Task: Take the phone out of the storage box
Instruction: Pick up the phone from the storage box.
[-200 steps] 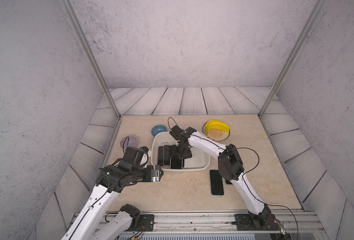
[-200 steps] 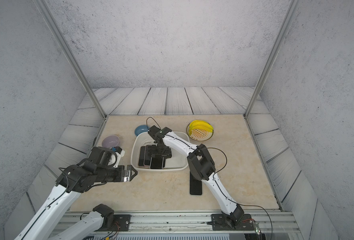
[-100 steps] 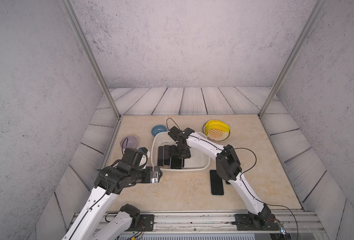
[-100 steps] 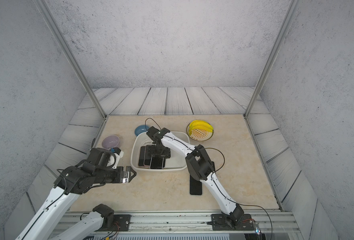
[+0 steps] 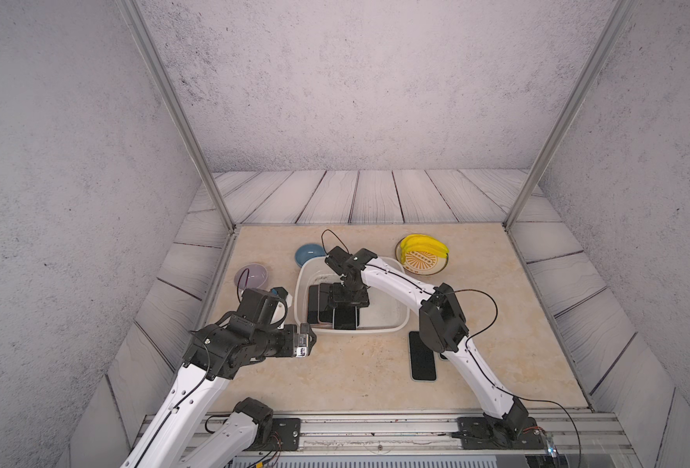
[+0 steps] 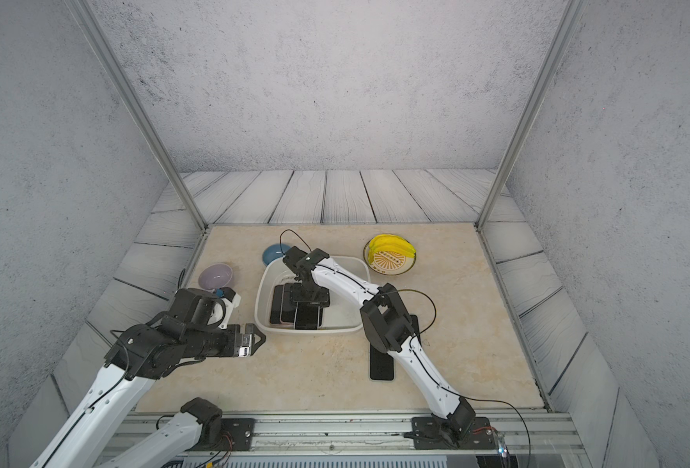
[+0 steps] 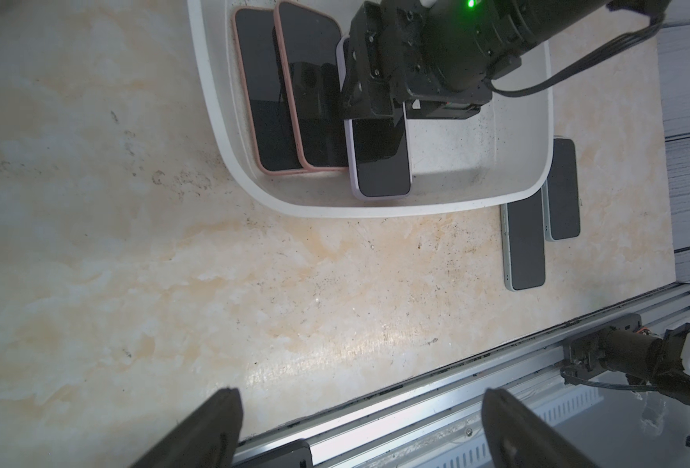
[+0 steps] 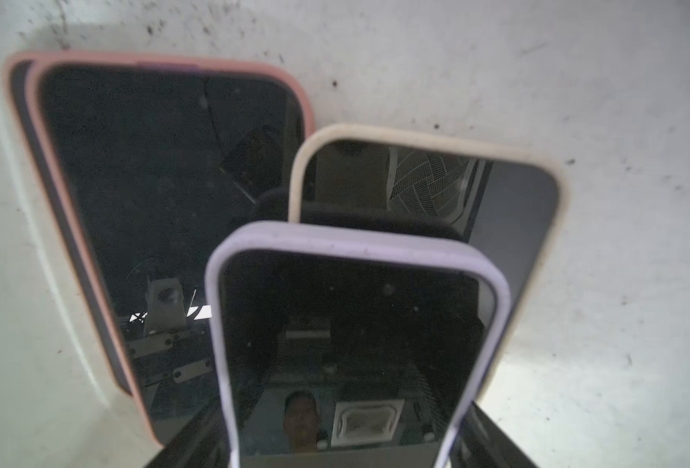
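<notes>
A phone (image 8: pixel 351 344) lay in the box (image 7: pixel 375 208), atop other phones (image 7: pixel 266 93).
It looked stiff, slick and light, best held by its long edges. The right fingers (image 8: pixel 189 441) flanked these, pinch unclear; the left fingers (image 7: pixel 209 429) were spread above the tabletop (image 7: pixel 254 283).

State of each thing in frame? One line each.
right tool, closed on lilac-cased phone
lilac-cased phone, gripped, inside storage box
left tool, open, empty
storage box, upright, four phones inside
pink-cased phones, overlapping, screens up
cream-cased phone, partly under lilac-cased phone
outside phones, lying flat
</notes>
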